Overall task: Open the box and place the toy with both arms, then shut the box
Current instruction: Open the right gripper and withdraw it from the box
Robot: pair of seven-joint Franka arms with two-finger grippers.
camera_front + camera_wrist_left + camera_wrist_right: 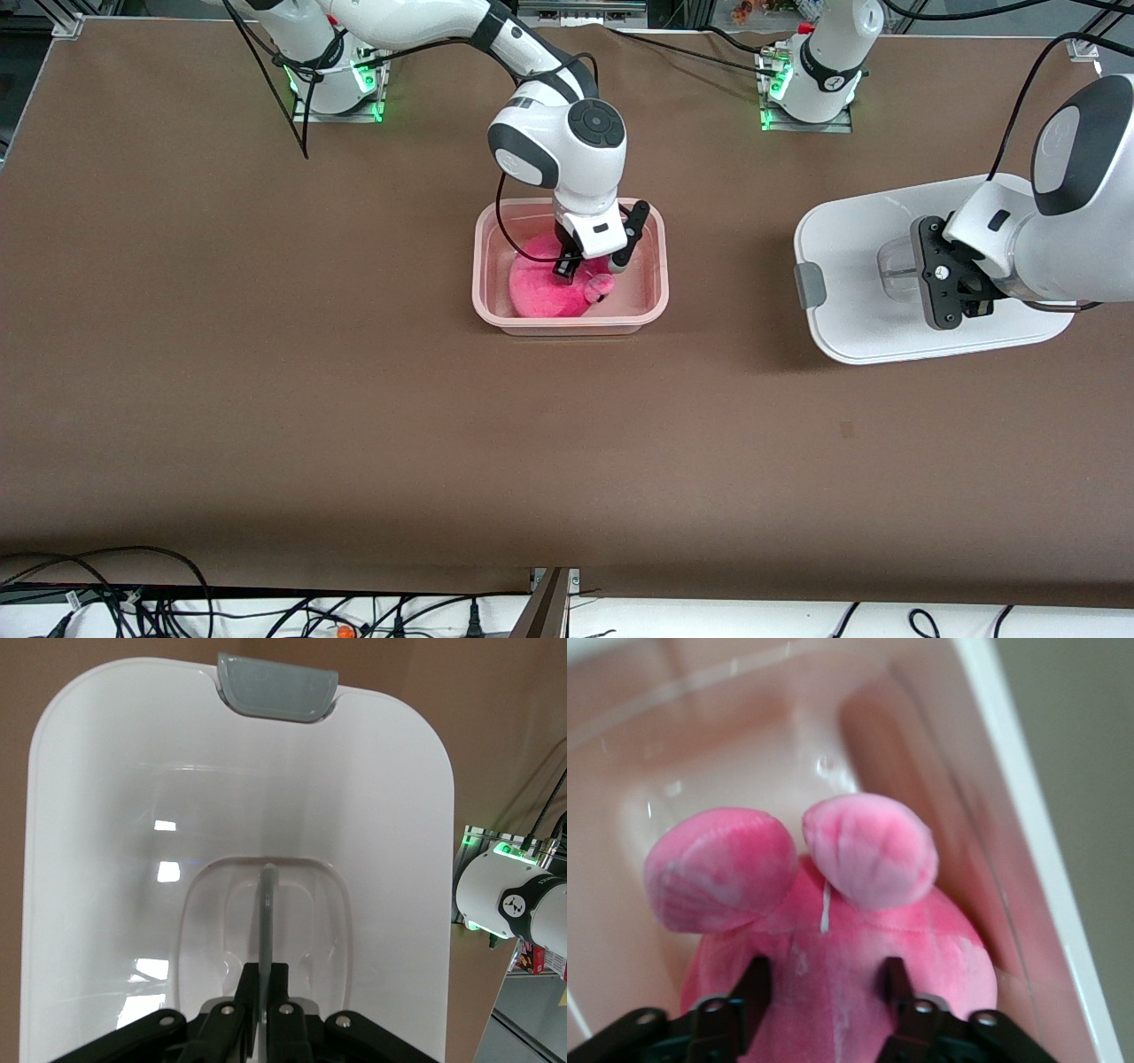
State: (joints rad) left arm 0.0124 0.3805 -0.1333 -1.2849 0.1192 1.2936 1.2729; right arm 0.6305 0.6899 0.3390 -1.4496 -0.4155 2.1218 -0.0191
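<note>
The white lid [850, 292] is held up above the counter toward the left arm's end; the left gripper [948, 283] has its fingers [266, 970] pinched on the lid's clear handle [266, 904]. The open box [483, 266] holds the toy [545, 288], with the right gripper [567, 266] fingers [753, 988] spread astride it.

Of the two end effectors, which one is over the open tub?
The right end effector: it is in the pink tub with its fingers around the pink plush toy. The left end effector grips the white lid's handle.
</note>
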